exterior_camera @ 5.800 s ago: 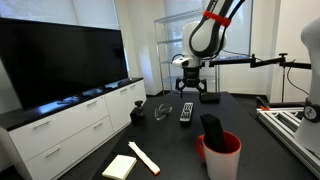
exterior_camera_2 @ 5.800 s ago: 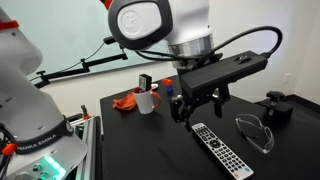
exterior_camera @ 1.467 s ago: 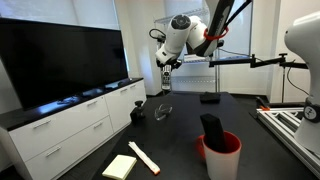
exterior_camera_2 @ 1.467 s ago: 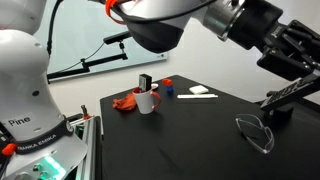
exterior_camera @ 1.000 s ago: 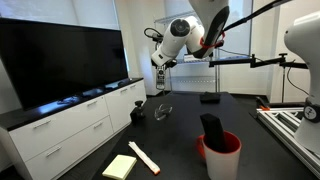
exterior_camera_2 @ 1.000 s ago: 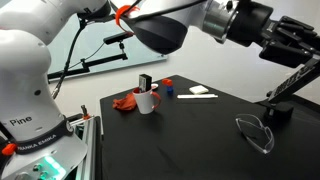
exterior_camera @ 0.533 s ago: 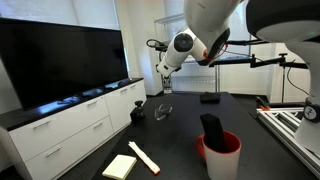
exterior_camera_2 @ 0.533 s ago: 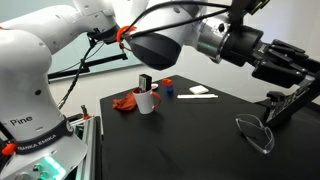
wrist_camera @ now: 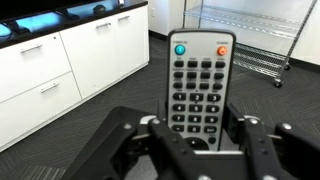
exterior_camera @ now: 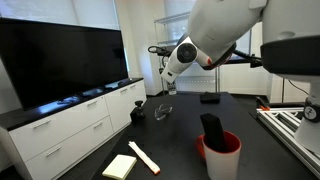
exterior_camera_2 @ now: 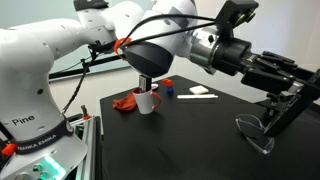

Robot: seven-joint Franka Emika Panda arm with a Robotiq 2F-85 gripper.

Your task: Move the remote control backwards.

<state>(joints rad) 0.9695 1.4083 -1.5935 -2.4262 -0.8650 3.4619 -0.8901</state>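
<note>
Remote control (wrist_camera: 199, 85) sits clamped in the closed gripper (wrist_camera: 200, 138), well above the floor (wrist_camera: 115, 90).

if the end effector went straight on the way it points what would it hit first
Likely the floor, with the remote it holds touching first. In the wrist view the end effector aims between the cabinets and the wire rack. Depth is unclear.
</note>
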